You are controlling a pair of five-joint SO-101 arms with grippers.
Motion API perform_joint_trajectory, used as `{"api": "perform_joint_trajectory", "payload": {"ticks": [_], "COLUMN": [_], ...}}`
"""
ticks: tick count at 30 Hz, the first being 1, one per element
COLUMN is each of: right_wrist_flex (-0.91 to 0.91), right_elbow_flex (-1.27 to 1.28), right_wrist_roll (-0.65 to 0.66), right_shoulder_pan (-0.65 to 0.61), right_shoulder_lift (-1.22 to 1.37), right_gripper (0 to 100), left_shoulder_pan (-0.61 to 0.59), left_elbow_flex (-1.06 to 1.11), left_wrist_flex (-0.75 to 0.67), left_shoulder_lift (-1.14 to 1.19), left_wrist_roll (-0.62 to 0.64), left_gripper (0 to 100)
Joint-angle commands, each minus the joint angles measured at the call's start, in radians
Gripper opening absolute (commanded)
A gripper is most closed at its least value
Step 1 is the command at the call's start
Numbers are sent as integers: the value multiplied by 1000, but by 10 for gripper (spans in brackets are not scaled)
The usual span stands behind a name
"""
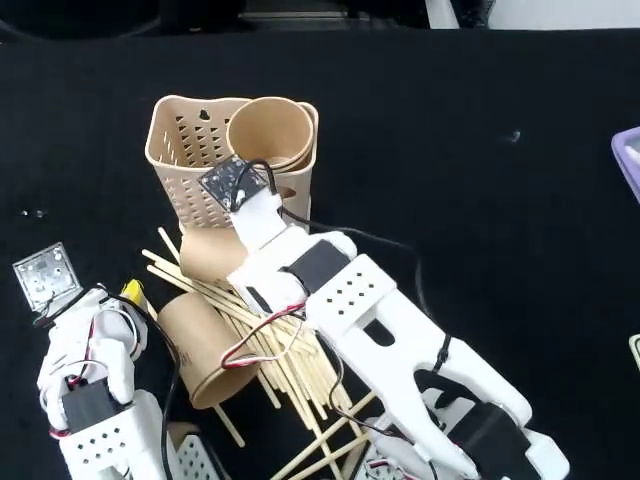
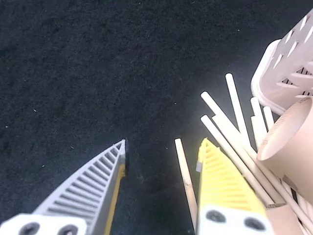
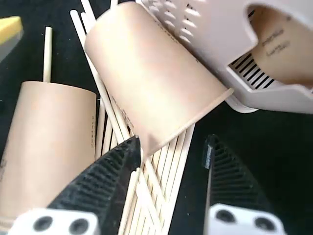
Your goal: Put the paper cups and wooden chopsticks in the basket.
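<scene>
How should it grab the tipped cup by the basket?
Probably by the rim, from the mouth end. The cup lies on its side on the chopsticks, mouth facing the open right gripper, so one finger could slip inside, one outside the wall.

The left gripper (image 2: 164, 147) sits at the near left, jaws partly open; the right gripper (image 3: 172, 144), jaws also parted, is at the centre.

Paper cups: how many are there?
3. One brown paper cup stands in the beige plastic basket. A second cup lies beside the basket, under the right arm. A third cup lies among the wooden chopsticks. More may be nested or hidden.
</scene>
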Motion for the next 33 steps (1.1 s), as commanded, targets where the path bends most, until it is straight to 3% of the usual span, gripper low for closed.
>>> {"api": "perform_joint_trajectory", "payload": {"ticks": [1,7,12,14,22,26,33], "right_wrist_flex": [-106,-132,-133,-126,161,345,603], "right_elbow_flex": [61,96,93,90,10,-90,-154], "right_wrist_roll": [-9,-2,0,3,261,373,647], "right_shoulder_pan": [-15,-54,-77,-72,-58,40,410], "right_shoulder_lift": [-45,-53,-54,-58,-351,-526,-567], "right_gripper": [211,206,31,21,11,11,11], "left_shoulder_pan": [-5,-5,-5,-5,-5,-5,-5], "left_elbow_flex": [-8,-8,-8,-8,-8,-8,-8], "left_wrist_flex": [-23,-23,-23,-23,-23,-23,-23], "left_shoulder_lift": [-6,-6,-6,-6,-6,-6,-6], "left_wrist_roll": [-3,-3,-3,-3,-3,-3,-3], "left_gripper": [241,241,241,241,241,241,241]}}
